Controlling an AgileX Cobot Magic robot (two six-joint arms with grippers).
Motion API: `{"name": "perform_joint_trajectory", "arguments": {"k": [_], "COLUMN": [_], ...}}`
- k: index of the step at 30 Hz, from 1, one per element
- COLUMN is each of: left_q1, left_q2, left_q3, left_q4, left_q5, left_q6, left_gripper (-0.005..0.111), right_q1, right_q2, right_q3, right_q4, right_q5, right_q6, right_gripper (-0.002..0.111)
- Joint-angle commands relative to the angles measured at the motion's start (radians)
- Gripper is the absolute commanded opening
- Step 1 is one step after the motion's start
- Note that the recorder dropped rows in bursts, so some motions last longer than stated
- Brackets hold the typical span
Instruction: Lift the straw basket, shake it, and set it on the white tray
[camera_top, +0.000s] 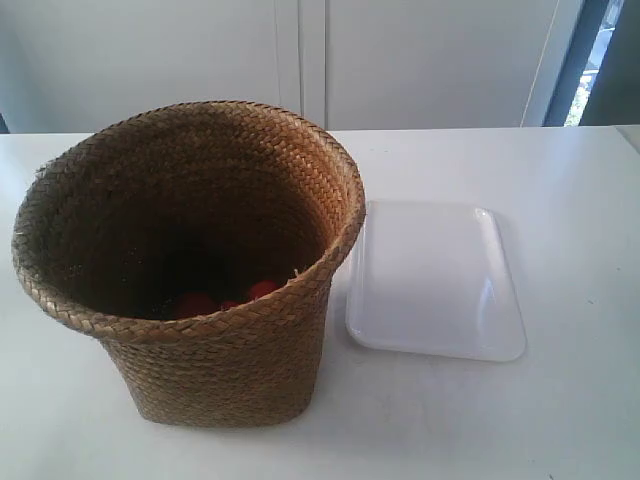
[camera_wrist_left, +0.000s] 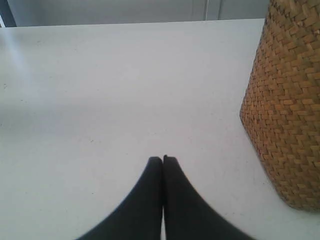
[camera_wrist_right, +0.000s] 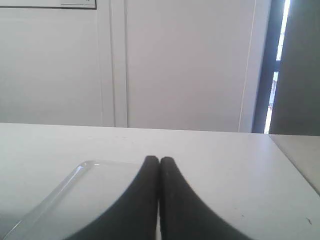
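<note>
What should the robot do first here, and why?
Probably open the left pincer and ease it toward the straw basket. Both it and the right pincer are shut on nothing, and the basket stands on the table beside the white tray, so no lift can start yet.

The straw basket (camera_top: 220, 370) stands tall on the counter (camera_top: 580, 200), left of centre: the main obstacle. The white tray (camera_top: 435, 285) lies flat just right of it; only a narrow strip separates tray and basket base, under the flared rim. Bare counter lies left of the basket, beyond both, right of the tray and along the near edge.
</note>
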Motion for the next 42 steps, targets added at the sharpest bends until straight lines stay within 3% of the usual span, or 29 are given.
{"name": "perform_joint_trajectory", "arguments": {"k": [1,5,8,18,24,31,34,37,42], "left_q1": [-0.005,-0.005,-0.005,-0.005,-0.005,-0.005,-0.005,-0.005,-0.005], "left_q2": [-0.005,-0.005,-0.005,-0.005,-0.005,-0.005,-0.005,-0.005,-0.005], "left_q3": [0.004,0.004,0.004,0.004,0.004,0.004,0.004,0.004,0.004], "left_q4": [-0.011,-0.008,0.06,0.012,-0.164,-0.182,-0.229,-0.25,-0.246], "left_q5": [0.002,0.002,-0.053,-0.141,-0.207,-0.436,-0.538,-0.549,-0.553], "left_q6": [-0.006,-0.001,0.091,0.086,-0.069,-0.154,-0.358,-0.543,-0.526], "left_gripper": [0.0,0.0,0.0,0.0,0.0,0.0,0.0,0.0,0.0], "right_q1": [0.001,0.001,0.001,0.001,0.001,0.001,0.001,0.001,0.001], "right_q2": [-0.003,-0.003,-0.003,-0.003,-0.003,-0.003,-0.003,-0.003,-0.003], "right_q3": [0.007,0.007,0.007,0.007,0.007,0.007,0.007,0.007,0.007], "right_q4": [0.003,0.003,0.003,0.003,0.003,0.003,0.003,0.003,0.003], "right_q5": [-0.003,-0.003,-0.003,-0.003,-0.003,-0.003,-0.003,-0.003,-0.003], "right_q6": [0.002,0.002,0.002,0.002,0.002,0.002,0.002,0.002,0.002], "right_gripper": [0.0,0.0,0.0,0.0,0.0,0.0,0.0,0.0,0.0]}}
